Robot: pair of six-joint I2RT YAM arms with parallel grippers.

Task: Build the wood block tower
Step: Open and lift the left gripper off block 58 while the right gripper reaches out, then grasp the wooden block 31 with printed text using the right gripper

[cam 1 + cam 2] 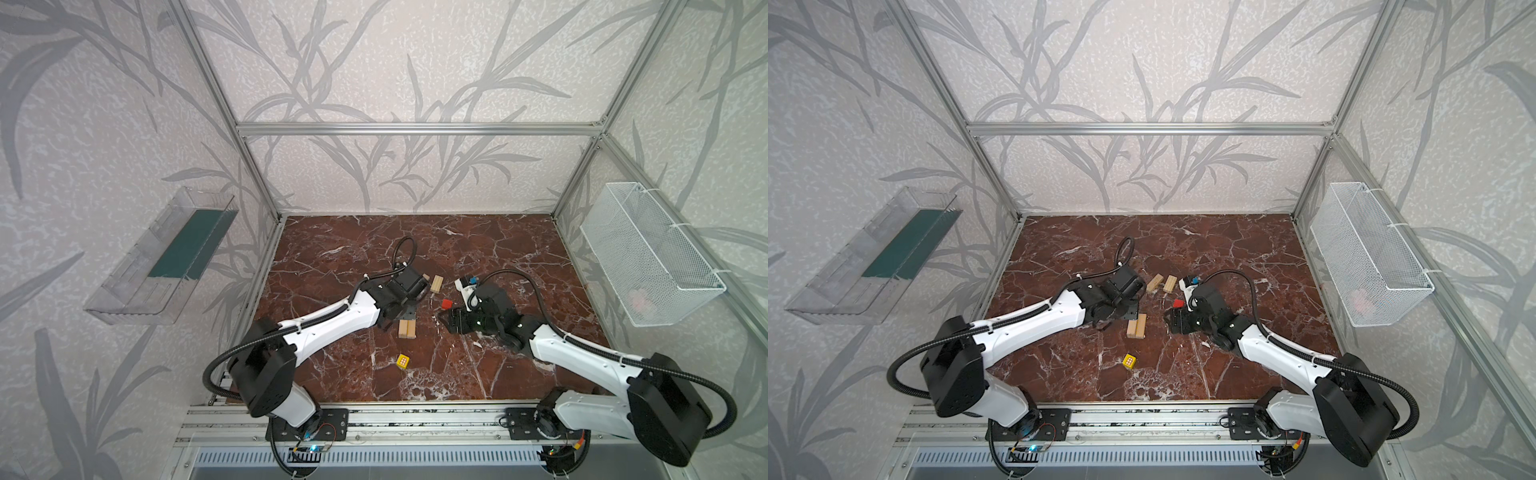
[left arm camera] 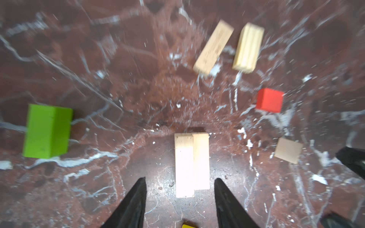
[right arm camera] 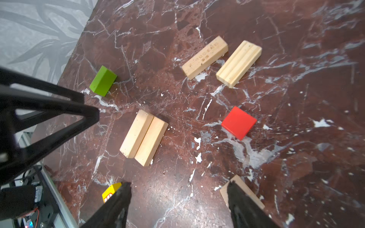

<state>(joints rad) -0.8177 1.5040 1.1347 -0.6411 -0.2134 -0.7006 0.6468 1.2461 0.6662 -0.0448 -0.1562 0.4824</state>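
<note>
Over the marble, left pincer [image 2: 180,179]: jaws partly apart and holding nothing; its black fingers [image 2: 136,203] stand either side of one end of the pair of pale bars [image 2: 191,163], with bare stone showing in both gaps.
Left arm: stretched low from the front rail slantwise toward the middle, wrist bent so the pincer points down at the floor.
Pair of pale bars: flat on the marble top [image 1: 478,249], long sides touching, ends slightly out of step, seen in both top views [image 1: 406,328] [image 1: 1136,326].
Right pincer [image 3: 178,183]: jaws wide, nothing between them, nosing toward the centre just beside the red cube [image 1: 446,304].
Right arm: reaching in low from the other end of the rail, forearm slanted toward the middle.
Loose blocks: green bar [image 3: 103,81] lies apart to one side; plain bar [image 3: 205,57] and grooved bar [image 3: 239,63] lie near each other beyond the pair; wedge [image 2: 288,150] sits close to the right pincer; yellow cube [image 1: 403,360] rests nearer the rail.
Walls: mesh basket [image 1: 648,253] on the right, clear tray [image 1: 158,257] on the left.
</note>
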